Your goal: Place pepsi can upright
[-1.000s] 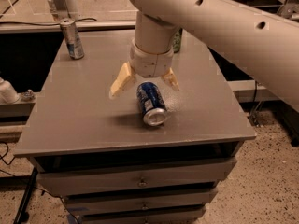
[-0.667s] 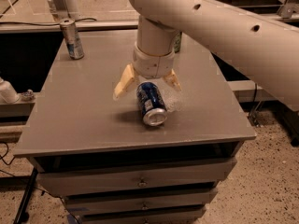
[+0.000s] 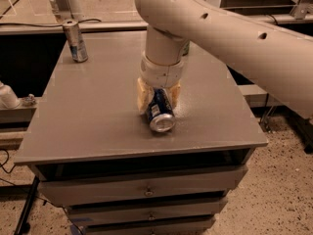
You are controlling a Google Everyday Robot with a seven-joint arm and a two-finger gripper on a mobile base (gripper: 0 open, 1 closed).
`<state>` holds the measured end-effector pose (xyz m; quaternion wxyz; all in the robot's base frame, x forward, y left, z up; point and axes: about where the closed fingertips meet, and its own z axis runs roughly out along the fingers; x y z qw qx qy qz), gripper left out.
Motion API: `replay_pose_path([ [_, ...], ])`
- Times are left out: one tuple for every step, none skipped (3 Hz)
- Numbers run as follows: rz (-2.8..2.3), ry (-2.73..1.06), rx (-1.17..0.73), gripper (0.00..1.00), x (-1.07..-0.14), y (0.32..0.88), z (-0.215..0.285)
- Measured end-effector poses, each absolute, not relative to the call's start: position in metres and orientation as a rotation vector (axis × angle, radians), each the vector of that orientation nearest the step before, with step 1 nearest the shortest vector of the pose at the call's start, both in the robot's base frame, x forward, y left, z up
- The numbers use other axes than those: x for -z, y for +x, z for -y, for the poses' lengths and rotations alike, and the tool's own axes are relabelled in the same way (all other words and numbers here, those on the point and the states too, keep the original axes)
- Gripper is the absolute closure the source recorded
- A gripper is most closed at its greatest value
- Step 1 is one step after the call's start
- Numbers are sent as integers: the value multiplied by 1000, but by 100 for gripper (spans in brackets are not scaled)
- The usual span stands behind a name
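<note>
since the earlier frames the gripper (image 3: 158, 103) had come down onto the table, and its two tan fingers (image 3: 142, 97), splayed wide over the can a second before, had drawn in toward it. the pepsi can (image 3: 160, 113) had not moved. it lay on its side near the middle of the grey table (image 3: 93, 116), a little toward the front edge, with one silver end turned to the camera and the dark blue body running back under the wrist. the fingers sat one at each flank of the can and were still closing, not yet pinching it. the can's lower side was touching the tabletop (no gap showed beneath it). the thick white arm (image 3: 220, 28) reached in from the upper right of the view and bent down so that the wrist stood almost straight above the can. a slim can (image 3: 76, 41), silver and blue, stood upright near the far left corner, well apart from the gripper. below the tabletop a stack of drawers (image 3: 146, 192) faced the camera, and a speckled floor (image 3: 283, 190) showed to the right.
</note>
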<state>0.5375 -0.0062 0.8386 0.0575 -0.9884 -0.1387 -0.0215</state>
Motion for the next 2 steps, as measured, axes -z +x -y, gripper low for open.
replay_pose_path([
  [434, -2980, 77, 64, -842, 540, 4],
  [493, -2939, 124, 87, -864, 546, -13],
])
